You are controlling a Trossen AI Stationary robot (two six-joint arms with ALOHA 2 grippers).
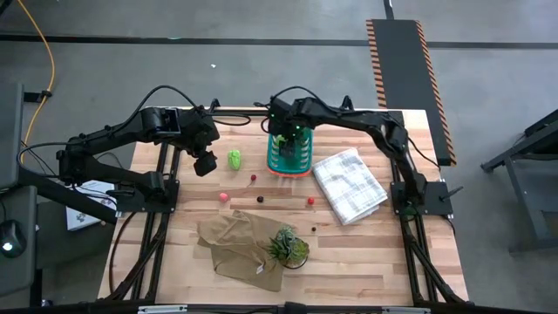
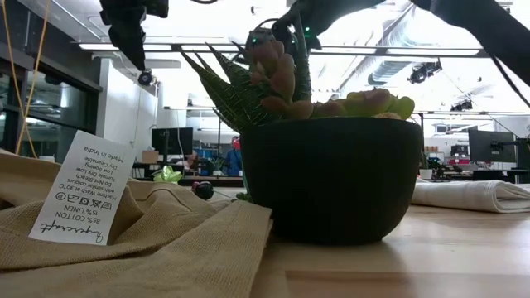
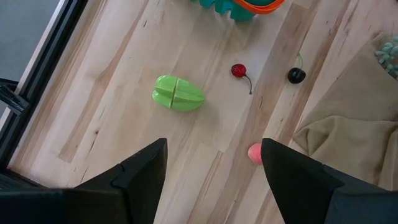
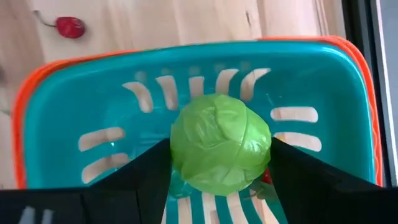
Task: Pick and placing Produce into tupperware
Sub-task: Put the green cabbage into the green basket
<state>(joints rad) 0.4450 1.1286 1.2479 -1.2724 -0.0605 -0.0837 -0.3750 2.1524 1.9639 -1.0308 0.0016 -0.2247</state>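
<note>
Right gripper (image 4: 217, 163) is clasping a green cabbage (image 4: 221, 144) over the teal basket (image 4: 74, 112), positioning it for release. Left gripper (image 3: 214, 163) is hanging wide above the green piece (image 3: 178, 93) near the tabletop's far edge.

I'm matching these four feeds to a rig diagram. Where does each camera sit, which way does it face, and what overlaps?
High view: overhead, straight down on the table; both arms show.
Low view: at tabletop height, level past the potted plant and tan cloth; arms enter from above.
Left wrist view: on the left arm, down at a light green piece; left claw open.
Right wrist view: on the right arm, down into the teal basket; right claw holds a green ball.
Shared: basket and light green piece appear overhead too.
</note>
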